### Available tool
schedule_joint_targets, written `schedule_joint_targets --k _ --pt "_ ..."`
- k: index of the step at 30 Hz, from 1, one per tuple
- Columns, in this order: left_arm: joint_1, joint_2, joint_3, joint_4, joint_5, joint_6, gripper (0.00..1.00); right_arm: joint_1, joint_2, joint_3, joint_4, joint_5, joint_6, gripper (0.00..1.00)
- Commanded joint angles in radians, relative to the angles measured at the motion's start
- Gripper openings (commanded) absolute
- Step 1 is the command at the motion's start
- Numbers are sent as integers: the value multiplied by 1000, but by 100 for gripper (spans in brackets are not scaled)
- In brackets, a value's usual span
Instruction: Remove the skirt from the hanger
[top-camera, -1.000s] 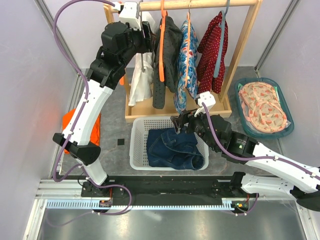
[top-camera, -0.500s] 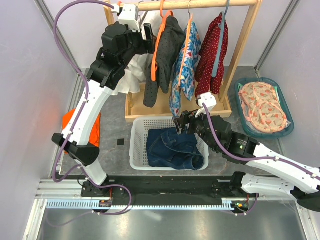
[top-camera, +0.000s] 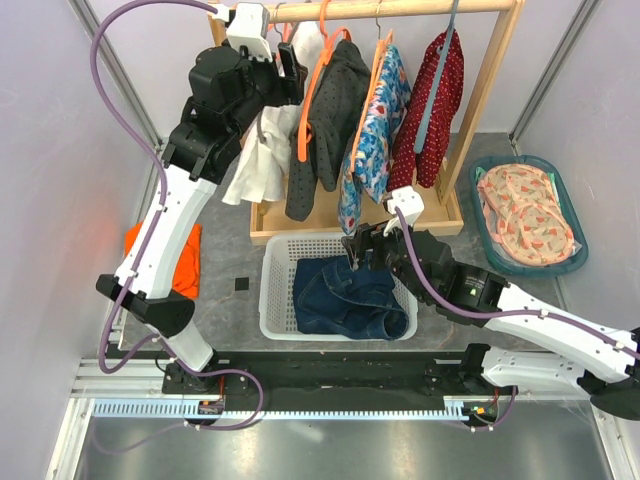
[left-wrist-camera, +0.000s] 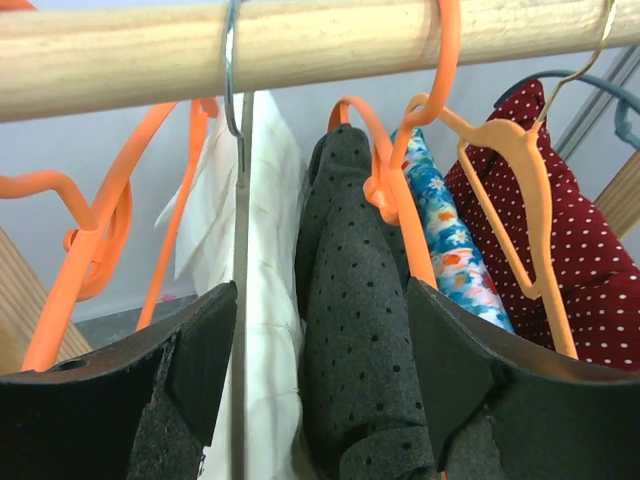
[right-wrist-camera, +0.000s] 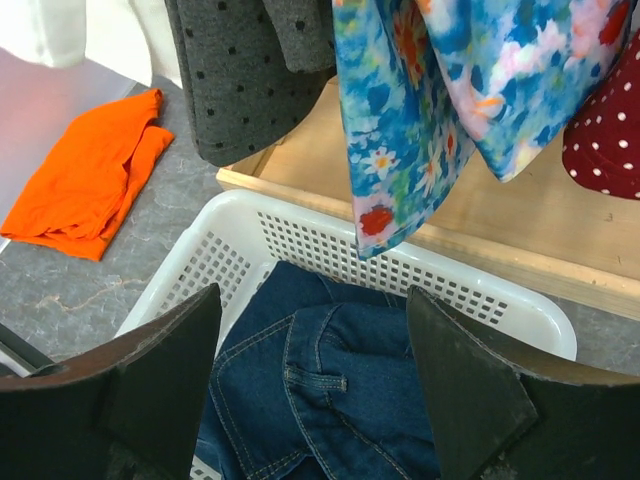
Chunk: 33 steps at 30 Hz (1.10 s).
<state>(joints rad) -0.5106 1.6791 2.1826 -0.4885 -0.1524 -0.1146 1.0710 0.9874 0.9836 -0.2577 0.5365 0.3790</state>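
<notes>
1. The left gripper (top-camera: 288, 60) is raised to the wooden rod (top-camera: 400, 8) of the clothes rack, and its jaws are spread with nothing gripped between the pads.
2. In the left wrist view, the left gripper (left-wrist-camera: 320, 290) looks up at the rod (left-wrist-camera: 320, 40), which runs across above both fingers.
3. The grey dotted skirt (left-wrist-camera: 355, 250) hangs in the gap between these jaws, nearer the right finger. It does not appear to touch either finger.
4. The skirt rides on an orange hanger (left-wrist-camera: 384, 190), hooked on the rod above the right finger and tilted in the overhead view (top-camera: 305, 110).
5. A white garment (left-wrist-camera: 270, 250) hangs just beside the left finger. The metal hook (left-wrist-camera: 240, 150) of its hanger rises above that fingertip.
6. Past the right finger hang a blue floral garment (left-wrist-camera: 440, 230) and then a red polka-dot garment (left-wrist-camera: 590, 250).
7. The right gripper (top-camera: 358, 248) hovers low over the far rim of the white basket (top-camera: 275, 290), jaws wide apart and empty.
8. From the right wrist, the right gripper (right-wrist-camera: 312, 292) has the floral hem (right-wrist-camera: 430, 90) above its gap, apart from both fingers.
9. The skirt's lower edge (right-wrist-camera: 230, 80) hangs above the left finger, well clear of it.
10. Folded jeans (right-wrist-camera: 330, 400) lie in the basket (right-wrist-camera: 250, 215) between and below the jaws.
11. An orange cloth (right-wrist-camera: 90, 180) lies on the table beyond the left finger.
</notes>
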Motion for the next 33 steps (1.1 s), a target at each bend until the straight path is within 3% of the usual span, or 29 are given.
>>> schedule_joint_targets --k 1,9,18,24,30,33 --pt "4 -35 40 39 13 29 75 -2 -4 -6 8 -3 14 81" --pt "11 -16 -13 47 16 24 73 0 -27 -16 -2 20 11 80" --pt "14 5 -73 39 37 20 61 -2 -29 -2 -9 45 -5 80" --pt "17 18 -67 33 34 29 39 -2 -24 6 -8 57 -6 79" --pt "23 19 -23 25 37 29 2 0 -27 4 -3 60 -9 77" --pt "26 27 41 22 45 32 2 -2 -33 -3 2 56 -5 76"
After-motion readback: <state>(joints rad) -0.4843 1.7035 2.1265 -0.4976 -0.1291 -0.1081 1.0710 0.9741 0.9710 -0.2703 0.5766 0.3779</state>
